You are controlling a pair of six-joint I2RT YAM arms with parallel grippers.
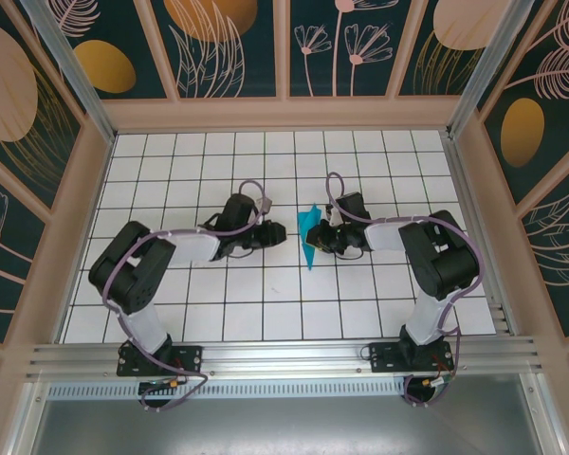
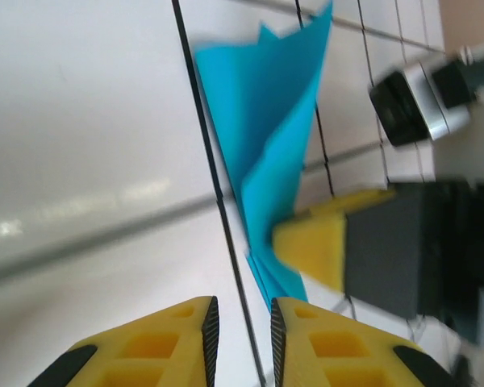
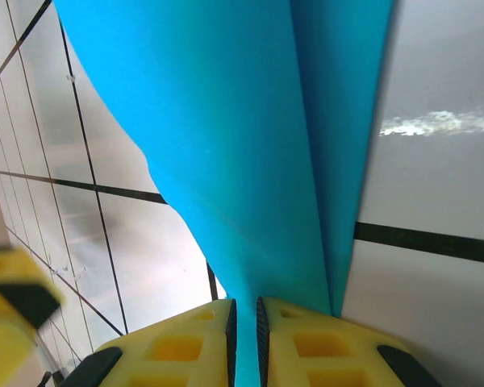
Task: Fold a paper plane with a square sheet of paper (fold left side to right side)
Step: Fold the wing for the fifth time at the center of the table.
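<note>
You are working with one teal-blue paper wedge (image 1: 309, 227), thin, plain and creased, two black arms and two yellow-fingered pincers. The wedge is sitting near the middle of the white gridded bench (image 1: 266, 313), its wide end pointing toward the far wall and its narrow tip toward the arm bases. From above, your left pincer (image 1: 277, 230) is hovering just beside the wedge on its left, apart from it. Your right pincer (image 1: 321, 237) is meeting it from the right. The overhead camera is also giving you the dark wall panels painted with leaves and orange ovals (image 1: 228, 43). The left wrist camera is showing the left pincer (image 2: 242, 330) standing slightly parted, a black grid line running through the narrow gap and nothing between the pads. It is also catching one yellow finger (image 2: 310, 242) of the other arm pressing on the wedge's narrow lower part. The right wrist camera is showing what the others are hiding. The wedge's layers are running down between the right pincer's jaws, which are standing partly open around the paper.
</note>
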